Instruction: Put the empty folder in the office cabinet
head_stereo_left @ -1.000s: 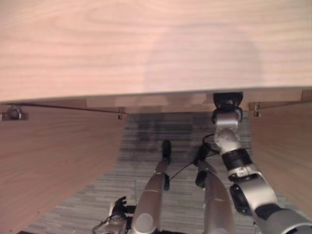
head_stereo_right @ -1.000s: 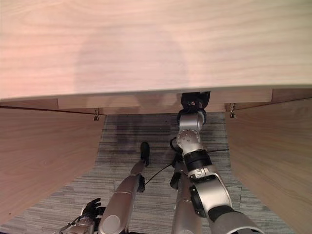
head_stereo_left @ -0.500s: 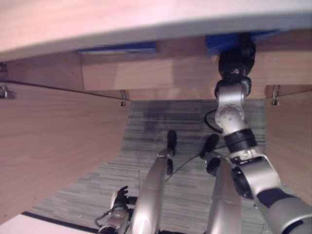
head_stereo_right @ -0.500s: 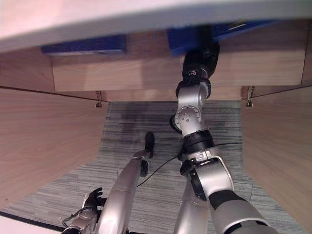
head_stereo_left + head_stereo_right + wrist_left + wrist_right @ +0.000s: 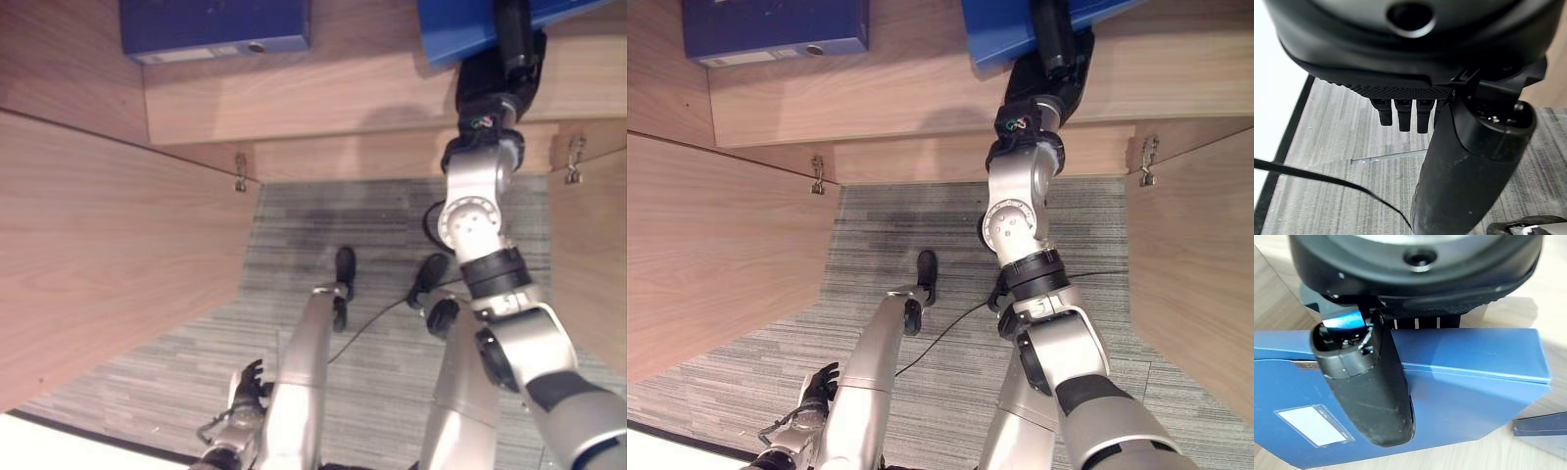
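Blue folder (image 5: 1459, 382) in right hand (image 5: 1366, 387)

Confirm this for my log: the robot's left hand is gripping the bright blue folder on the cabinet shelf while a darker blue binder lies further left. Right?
Not quite: the right hand grips the bright blue folder, as the right wrist view shows. The left hand hangs low over the carpet. The darker blue binder does lie further left on the shelf.
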{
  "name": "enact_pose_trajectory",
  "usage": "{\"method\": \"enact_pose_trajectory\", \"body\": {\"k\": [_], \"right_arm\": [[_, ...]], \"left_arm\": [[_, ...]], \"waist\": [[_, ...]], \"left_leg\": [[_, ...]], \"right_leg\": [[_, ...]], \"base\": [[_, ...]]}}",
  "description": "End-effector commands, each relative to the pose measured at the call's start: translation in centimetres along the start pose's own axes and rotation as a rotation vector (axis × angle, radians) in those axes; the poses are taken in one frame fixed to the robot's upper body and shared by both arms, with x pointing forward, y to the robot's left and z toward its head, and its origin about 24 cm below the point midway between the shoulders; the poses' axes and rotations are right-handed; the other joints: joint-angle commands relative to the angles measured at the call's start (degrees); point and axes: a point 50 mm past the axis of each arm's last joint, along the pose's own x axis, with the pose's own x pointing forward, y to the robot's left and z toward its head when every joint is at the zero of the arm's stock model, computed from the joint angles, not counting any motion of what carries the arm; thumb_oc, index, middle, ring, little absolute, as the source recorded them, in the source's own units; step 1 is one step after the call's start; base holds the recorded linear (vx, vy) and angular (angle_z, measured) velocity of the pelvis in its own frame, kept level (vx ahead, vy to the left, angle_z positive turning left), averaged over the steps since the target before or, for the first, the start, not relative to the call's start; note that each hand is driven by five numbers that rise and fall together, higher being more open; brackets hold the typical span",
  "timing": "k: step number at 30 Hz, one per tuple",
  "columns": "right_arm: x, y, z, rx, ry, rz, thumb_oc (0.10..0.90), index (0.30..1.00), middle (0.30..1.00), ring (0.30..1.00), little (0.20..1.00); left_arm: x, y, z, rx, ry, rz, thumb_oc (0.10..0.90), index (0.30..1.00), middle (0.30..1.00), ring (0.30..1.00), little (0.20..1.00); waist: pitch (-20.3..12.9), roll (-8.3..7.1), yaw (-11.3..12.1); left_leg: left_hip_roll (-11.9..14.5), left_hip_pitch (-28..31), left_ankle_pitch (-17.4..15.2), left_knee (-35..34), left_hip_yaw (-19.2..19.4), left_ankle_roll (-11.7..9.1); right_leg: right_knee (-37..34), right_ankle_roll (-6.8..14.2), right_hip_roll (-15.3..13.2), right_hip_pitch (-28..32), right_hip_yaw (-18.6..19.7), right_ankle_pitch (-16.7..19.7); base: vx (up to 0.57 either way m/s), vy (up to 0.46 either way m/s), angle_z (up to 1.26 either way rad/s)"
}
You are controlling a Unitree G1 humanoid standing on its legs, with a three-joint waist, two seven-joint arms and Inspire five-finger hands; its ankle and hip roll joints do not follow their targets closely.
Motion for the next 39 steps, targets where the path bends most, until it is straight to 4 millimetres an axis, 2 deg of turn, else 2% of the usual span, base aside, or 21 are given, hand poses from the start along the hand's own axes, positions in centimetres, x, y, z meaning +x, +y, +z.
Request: {"method": "enact_pose_trajectory", "body": {"k": [1, 2, 3, 9, 17, 22, 24, 32, 36, 39], "right_arm": [[-0.1, 0.3, 1.1, 0.01, -0.028, 0.065, 0.566, 0.549, 0.549, 0.549, 0.549], [0.0, 0.4, 1.2, 0.006, -0.022, 0.084, 0.8, 0.9, 0.9, 0.9, 0.9], [0.0, 1.2, 1.4, 0.024, -0.023, 0.144, 0.8, 0.9, 0.9, 0.9, 0.9], [-0.2, 0.8, 1.1, 0.143, -0.009, 0.171, 0.8, 0.9, 0.9, 0.9, 0.9], [-1.7, -1.2, 0.0, 0.269, 0.006, 0.113, 0.8, 0.9, 0.9, 0.9, 0.9], [-2.4, -2.0, -0.5, 0.305, 0.012, 0.073, 0.8, 0.9, 0.9, 0.9, 0.9], [-2.5, -2.2, -0.7, 0.309, 0.013, 0.06, 0.8, 0.9, 0.9, 0.9, 0.9], [-2.3, -1.9, -0.4, 0.372, -0.035, 0.013, 0.8, 0.9, 0.9, 0.9, 0.9], [-2.1, -0.9, 0.2, 0.393, -0.081, 0.009, 0.8, 0.9, 0.9, 0.9, 0.9], [-1.6, 0.1, 0.1, 0.341, -0.083, -0.02, 0.8, 0.9, 0.9, 0.9, 0.9]], "left_arm": [[-0.8, 3.0, -5.1, 0.084, 0.151, 0.118, 0.8, 0.9, 0.9, 0.9, 0.9], [-0.8, 3.2, -5.1, 0.082, 0.149, 0.121, 0.8, 0.9, 0.9, 0.9, 0.9], [-0.7, 3.4, -5.0, 0.089, 0.146, 0.123, 0.8, 0.9, 0.9, 0.9, 0.9], [-0.7, 3.6, -5.2, 0.102, 0.145, 0.105, 0.8, 0.9, 0.9, 0.9, 0.9], [-0.8, 3.7, -5.6, 0.115, 0.158, 0.105, 0.8, 0.9, 0.9, 0.9, 0.9], [-0.8, 3.8, -5.6, 0.113, 0.158, 0.109, 0.8, 0.9, 0.9, 0.9, 0.9], [-0.8, 4.0, -5.7, 0.111, 0.159, 0.112, 0.8, 0.9, 0.9, 0.9, 0.9], [-0.9, 3.5, -5.8, 0.114, 0.166, 0.098, 0.8, 0.9, 0.9, 0.9, 0.9], [-0.9, 3.4, -5.9, 0.143, 0.166, 0.101, 0.8, 0.9, 0.9, 0.9, 0.9], [-0.9, 3.5, -5.8, 0.153, 0.163, 0.107, 0.8, 0.9, 0.9, 0.9, 0.9]], "waist": [[-0.9, 2.8, -1.3], [-0.9, 2.78, -1.3], [-0.9, 2.75, -1.2], [-0.9, 2.65, -0.8], [-0.9, 2.38, -1.4], [-0.9, 2.46, -1.6], [-0.9, 2.65, -1.4], [-1.0, 3.55, -0.5], [-1.6, 4.3, -0.1], [-2.1, 4.84, 0.4]], "left_leg": [[-1.0, 1.3, -7.7, 5.6, 3.2, 1.2], [-1.0, 1.7, -7.6, 5.2, 3.1, 1.2], [-1.1, 2.9, -7.5, 4.3, 3.0, 1.2], [-1.3, 7.0, -6.8, 0.3, 2.6, 1.1], [-1.5, 13.9, -3.7, -8.7, 1.5, 0.0], [-1.3, 19.2, 0.1, -16.9, 0.4, -1.4], [-1.3, 23.1, 2.9, -23.3, -0.4, -2.4], [-1.0, 31.6, 9.5, -37.1, -1.3, -4.5], [-0.4, 34.5, 12.0, -42.4, -1.5, -5.1], [-0.2, 35.8, 13.2, -45.2, -1.5, -5.3]], "right_leg": [[0.5, 2.0, 0.6, 4.3, 4.1, 0.0], [0.2, 2.1, 0.6, 4.6, 4.0, 0.1], [-0.4, 2.3, 0.7, 5.5, 3.8, 0.2], [-3.1, 3.2, 1.1, 9.3, 2.7, 0.7], [-10.9, 4.3, 2.0, 16.2, 0.4, 2.7], [-18.3, 5.0, 2.9, 21.7, -1.3, 4.8], [-23.5, 5.4, 3.6, 25.1, -2.5, 6.5], [-33.0, 6.5, 5.3, 31.4, -5.2, 9.4], [-36.3, 6.9, 6.0, 33.4, -5.9, 10.2], [-38.3, 7.0, 6.4, 34.1, -6.1, 11.0]], "base": [[0.0, 0.0, 0.0], [0.0, -0.046, 0.07], [0.0, -0.038, 0.08], [0.0, -0.031, 0.0], [0.01, -0.03, 0.03], [0.02, -0.051, 0.07], [0.03, -0.056, 0.16], [0.03, -0.033, 0.05], [0.02, -0.012, 0.01], [0.0, 0.0, 0.0]]}}
